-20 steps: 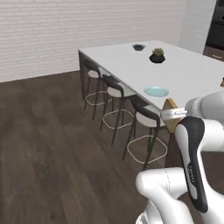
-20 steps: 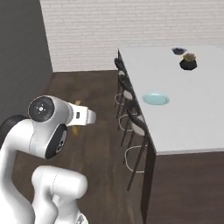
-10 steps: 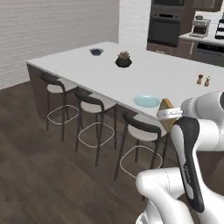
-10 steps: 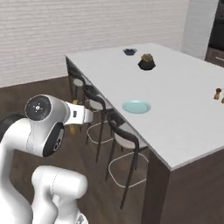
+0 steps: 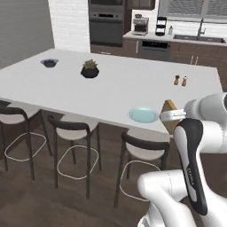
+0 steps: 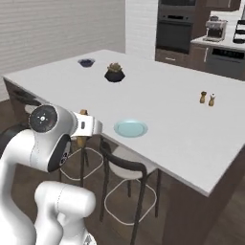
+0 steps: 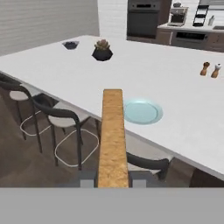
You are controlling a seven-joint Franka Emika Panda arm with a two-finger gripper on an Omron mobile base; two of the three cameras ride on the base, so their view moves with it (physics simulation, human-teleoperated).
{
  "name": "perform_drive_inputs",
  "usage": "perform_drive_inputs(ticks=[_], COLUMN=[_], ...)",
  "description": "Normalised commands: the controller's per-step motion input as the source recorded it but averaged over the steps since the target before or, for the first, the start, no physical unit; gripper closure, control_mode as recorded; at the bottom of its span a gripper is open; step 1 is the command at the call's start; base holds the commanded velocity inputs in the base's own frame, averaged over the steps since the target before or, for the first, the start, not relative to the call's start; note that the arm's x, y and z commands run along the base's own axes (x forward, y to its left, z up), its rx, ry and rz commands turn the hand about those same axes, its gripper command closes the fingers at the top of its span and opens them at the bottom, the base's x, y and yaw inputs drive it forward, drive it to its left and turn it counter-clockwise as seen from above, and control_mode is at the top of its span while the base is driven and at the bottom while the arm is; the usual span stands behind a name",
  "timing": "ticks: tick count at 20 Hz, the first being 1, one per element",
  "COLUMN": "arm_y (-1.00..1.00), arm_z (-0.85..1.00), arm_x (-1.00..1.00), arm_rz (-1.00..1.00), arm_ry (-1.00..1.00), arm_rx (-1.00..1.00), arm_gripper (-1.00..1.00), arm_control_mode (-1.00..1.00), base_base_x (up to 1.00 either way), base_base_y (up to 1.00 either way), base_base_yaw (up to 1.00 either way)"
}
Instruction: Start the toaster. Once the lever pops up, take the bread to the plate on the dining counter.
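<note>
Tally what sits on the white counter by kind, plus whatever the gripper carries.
Plate: 1
Dark bowl: 1
Potted plant: 1
Shakers: 2
Bread, held edge-on in the gripper short of the counter: 1
Total: 6

A large white bench (image 6: 182, 124) stretches across a rendered kitchen. A round pale blue-teal plate (image 6: 130, 128) lies flat near its front edge. Farther back stand a dark pot with a small plant (image 6: 115, 72) and, beyond it, a dark blue bowl (image 6: 86, 61). Two small shakers (image 6: 207, 98) stand side by side toward the right. A dark-framed stool (image 6: 125, 167) with a light seat sits below the plate. At left, the white robot arm (image 6: 48, 143) holds a tan slice of bread (image 6: 82, 139) beside the bench edge; the bread is mostly hidden behind the hand. Dark ovens (image 6: 170, 26) line the back wall.
</note>
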Motion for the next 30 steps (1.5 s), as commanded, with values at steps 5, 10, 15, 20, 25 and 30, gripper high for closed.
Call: perform_drive_inputs(ticks=[5, 10, 15, 20, 25, 30], arm_y=[0.00, 0.00, 0.00, 0.00, 0.00, -0.42], arm_z=[0.00, 0.00, 0.00, 0.00, 0.00, -0.26], arm_x=[0.00, 0.00, 0.00, 0.00, 0.00, 0.63], arm_rz=[0.00, 0.00, 0.00, 0.00, 0.00, 0.00], arm_ry=[0.00, 0.00, 0.00, 0.00, 0.00, 0.00], arm_rx=[0.00, 0.00, 0.00, 0.00, 0.00, 0.01], arm_gripper=[1.00, 1.00, 1.00, 1.00, 1.00, 1.00], arm_control_mode=[1.00, 1.00, 1.00, 1.00, 1.00, -1.00], base_base_x=[0.95, 1.00, 1.00, 0.74, 0.28, 0.00], base_base_y=[1.00, 0.74, 0.37, 0.17, -0.01, 0.00], base_base_yaw=[-0.50, -0.44, -0.32, -0.12, 0.00, 0.00])
